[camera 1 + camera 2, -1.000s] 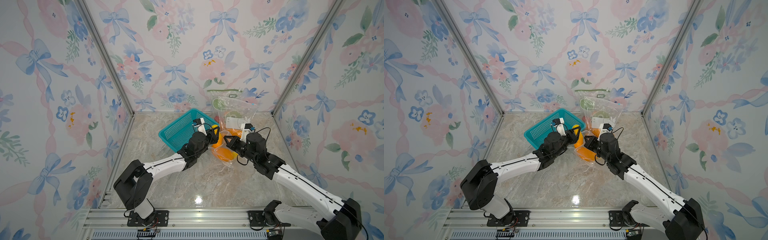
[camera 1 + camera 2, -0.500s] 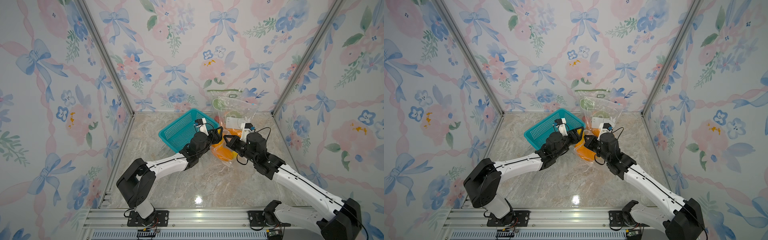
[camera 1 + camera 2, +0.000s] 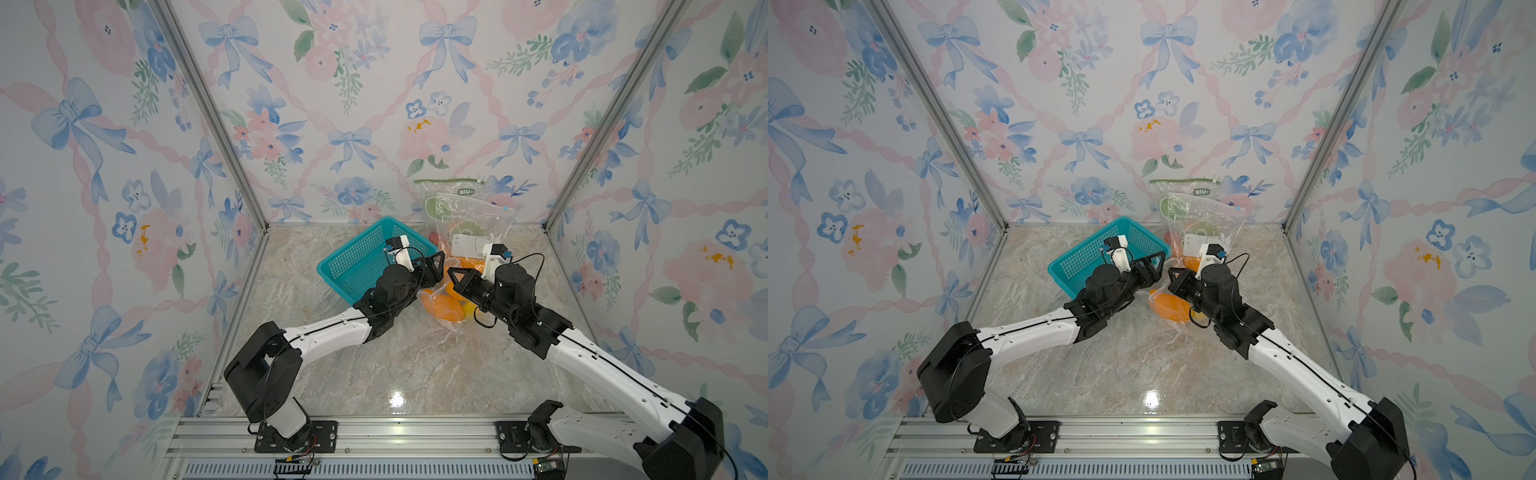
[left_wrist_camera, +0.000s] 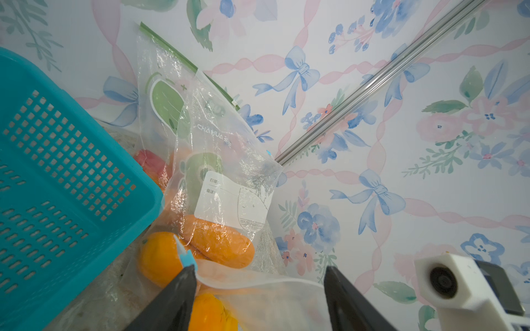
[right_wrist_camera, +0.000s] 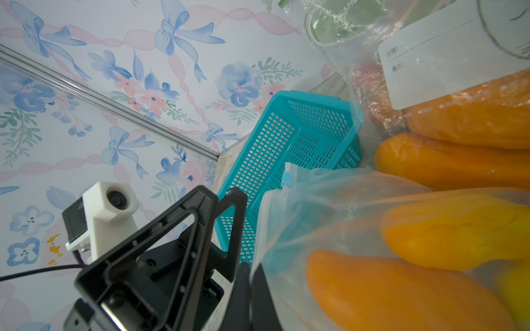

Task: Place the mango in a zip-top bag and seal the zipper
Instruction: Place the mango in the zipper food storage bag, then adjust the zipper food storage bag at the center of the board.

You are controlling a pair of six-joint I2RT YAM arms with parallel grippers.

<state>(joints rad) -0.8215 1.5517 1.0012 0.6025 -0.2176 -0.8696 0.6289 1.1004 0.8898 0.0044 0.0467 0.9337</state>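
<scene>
Orange mango lies inside the clear zip-top bag on the marble worktop, just beside the teal basket. Left end effector stands wide, straddling the bag's rim; right end effector is closed, pinching the bag's edge.

Both top views looked down from high above the front rail toward the back wall, well away from the teal basket, and shared nearly the whole scene. The left wrist camera sat close beside the basket, facing past it to the wall. The right wrist camera faced back toward the basket; both wrist views shared it and the zip-top bag
</scene>
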